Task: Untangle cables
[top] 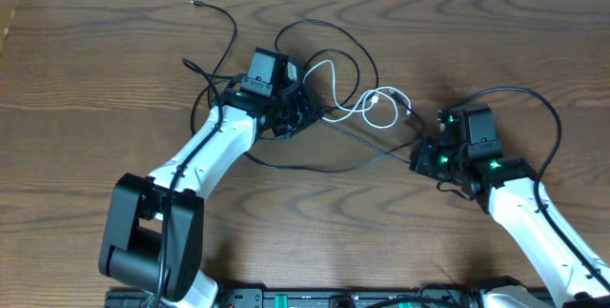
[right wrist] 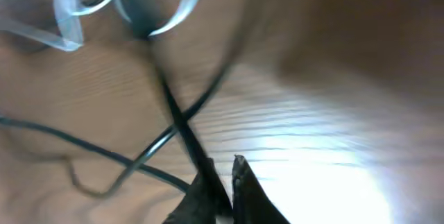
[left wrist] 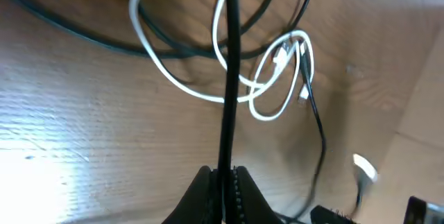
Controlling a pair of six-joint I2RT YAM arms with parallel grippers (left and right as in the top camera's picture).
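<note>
Because the left jaws are clamped on a black cable [left wrist: 227,78] and blur hides whether the right jaws grip, pulling could tighten the cables [top: 355,110] tangled on the counter [top: 95,79] between them.

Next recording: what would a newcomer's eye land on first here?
The white cable stands out, coiled among black cables at mid-table between the two arms. In the left wrist view, the left end effector is shut on one black cable running straight up the picture.

No legible text, label, brand, number or sign on any visible surface.
</note>
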